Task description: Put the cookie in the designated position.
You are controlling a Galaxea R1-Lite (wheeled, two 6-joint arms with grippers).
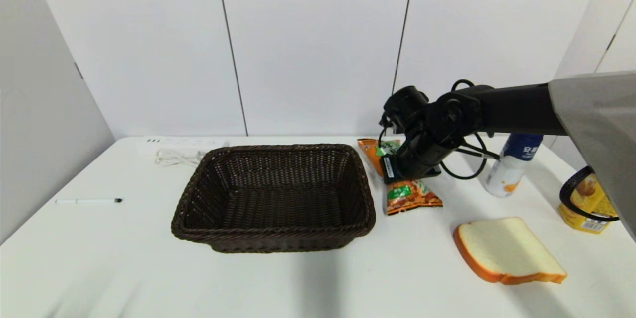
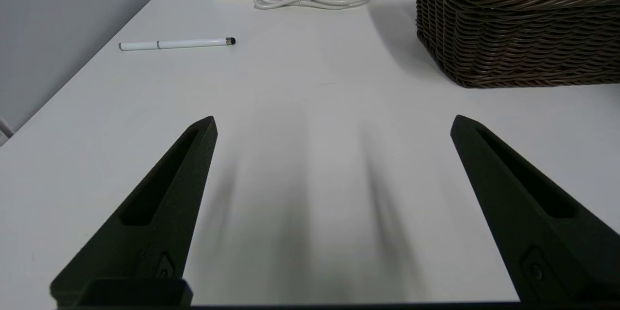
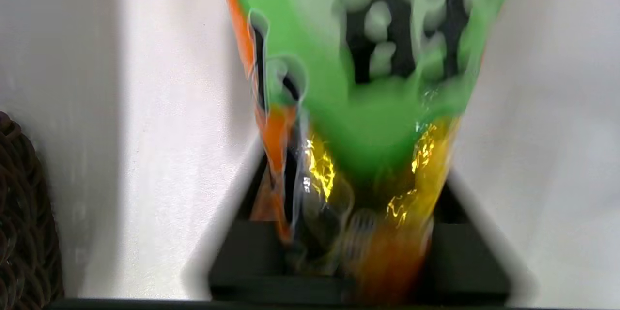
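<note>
The cookie [image 1: 411, 195], an orange foil bag with a green label, is just right of the basket, its length running away from me. My right gripper [image 1: 405, 171] is down over the bag's middle and hides that part. The right wrist view shows the cookie [image 3: 368, 82] pinched narrow between the two black fingers of the right gripper [image 3: 353, 193], which is shut on it. I cannot tell whether the bag rests on the table. The white tabletop [image 1: 422, 273] shows no mark for the designated position. My left gripper [image 2: 334, 123] hangs open low over bare table, outside the head view.
A dark wicker basket [image 1: 273, 241] stands mid-table, also seen as a basket [image 2: 518, 43] near the left gripper. A bread slice [image 1: 507, 251], a white-and-blue can [image 1: 512, 166] and a yellow carton [image 1: 586, 203] lie right. A pen [image 1: 88, 200] and a power strip [image 1: 184, 145] lie left.
</note>
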